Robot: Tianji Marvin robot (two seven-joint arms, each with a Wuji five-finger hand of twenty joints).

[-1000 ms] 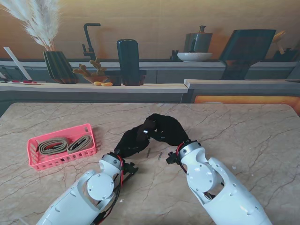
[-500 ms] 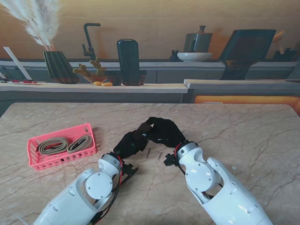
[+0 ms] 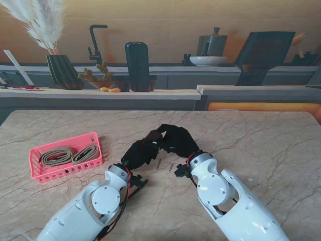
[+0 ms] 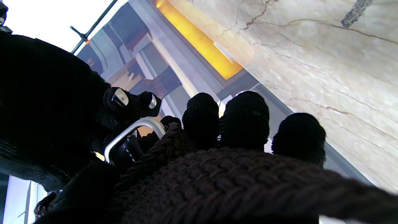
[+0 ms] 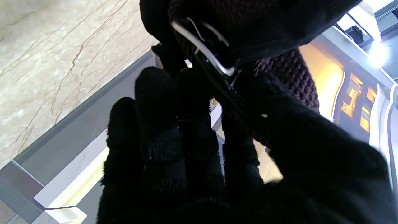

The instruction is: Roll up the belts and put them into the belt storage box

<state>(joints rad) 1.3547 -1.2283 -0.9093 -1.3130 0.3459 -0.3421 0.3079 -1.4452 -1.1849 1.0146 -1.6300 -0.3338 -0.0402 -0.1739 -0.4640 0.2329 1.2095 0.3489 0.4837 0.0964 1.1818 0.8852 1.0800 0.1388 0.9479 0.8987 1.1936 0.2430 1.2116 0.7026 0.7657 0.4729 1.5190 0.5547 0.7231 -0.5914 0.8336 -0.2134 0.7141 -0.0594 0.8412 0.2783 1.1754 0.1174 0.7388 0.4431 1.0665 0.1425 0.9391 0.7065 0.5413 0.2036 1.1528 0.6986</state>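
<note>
- Marble-patterned table [image 3: 261, 145] filled the near part of the stand view, with a counter beyond it carrying a vase of pampas grass [image 3: 59, 70], a dark tall container [image 3: 137, 66] and a white bowl [image 3: 208, 61].
- At the left of the table sat the pink storage box [image 3: 35, 165], a slotted basket holding two rolled beige belts [image 3: 67, 156] side by side.
- Both black-gloved hands met near the table's middle, well apart from the pink storage box.
- Left hand [image 3: 139, 152] reached from the near left; its fingers [image 4: 244, 119] curled over a dark braided belt [image 4: 224, 183], which lay across the palm in the left wrist view.
- Right hand [image 3: 176, 140] reached from the near right, its fingers bent toward the left hand and touching it at the fingertips.
- A silver metal buckle [image 4: 132, 133] showed between the two hands in the left wrist view, with the braided strap running from it.
- In the right wrist view the same buckle [image 5: 202, 46] sat just beside the right fingers [image 5: 155, 102], which were drawn close together at the belt's end; the braided strap [image 5: 292, 81] passed by the thumb side. The right hand appeared to hold that end, though the exact grip was hidden by dark glove on dark strap.
- Two small dark marks [image 3: 164, 165] lay on the table between the wrists, too small to make out.
</note>
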